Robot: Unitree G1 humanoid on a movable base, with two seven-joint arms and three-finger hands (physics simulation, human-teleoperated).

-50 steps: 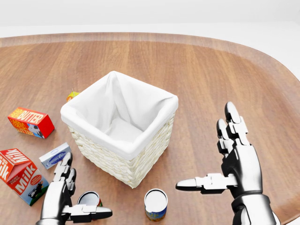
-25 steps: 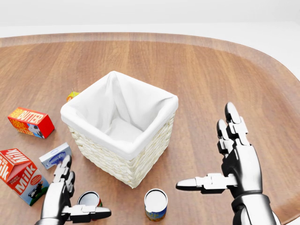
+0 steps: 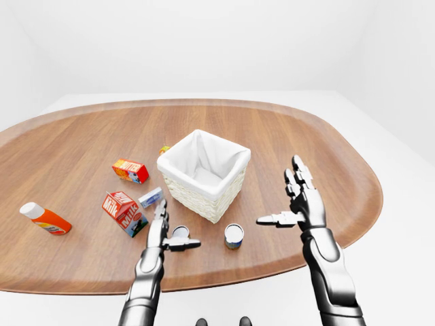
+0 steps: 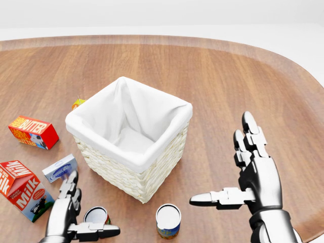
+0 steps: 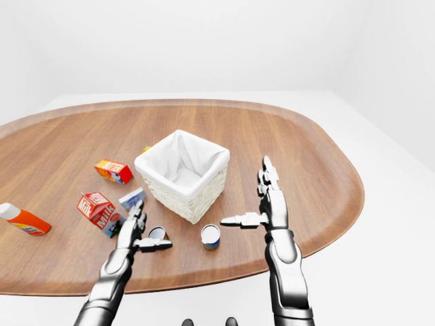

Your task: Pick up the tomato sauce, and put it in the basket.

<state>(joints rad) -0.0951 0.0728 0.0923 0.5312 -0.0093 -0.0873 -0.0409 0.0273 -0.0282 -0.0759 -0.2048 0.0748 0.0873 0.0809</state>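
Note:
The tomato sauce can [image 4: 95, 214], red-labelled with a silver lid, stands at the bottom left of the head view, just below the basket [image 4: 132, 180]. The basket is woven and lined with white cloth, and nothing shows inside it. My left hand [image 4: 94, 204] is open right at the can, its fingers upright on the can's left and its thumb stretched across below the can. No finger closes round the can. My right hand [image 4: 221, 161] hangs open at the right, holding nothing.
A second can [image 4: 168, 220] with a blue and yellow label stands between my hands. A milk carton [image 4: 21, 190], a small blue-white box [image 4: 59, 168] and a butter box [image 4: 33, 132] lie left. An orange bottle [image 3: 44, 219] lies far left. The wooden table's edge [image 3: 204, 284] is close.
My left hand has sunk slightly in the head view, staying by the tomato sauce can. The right hand and the objects have not moved.

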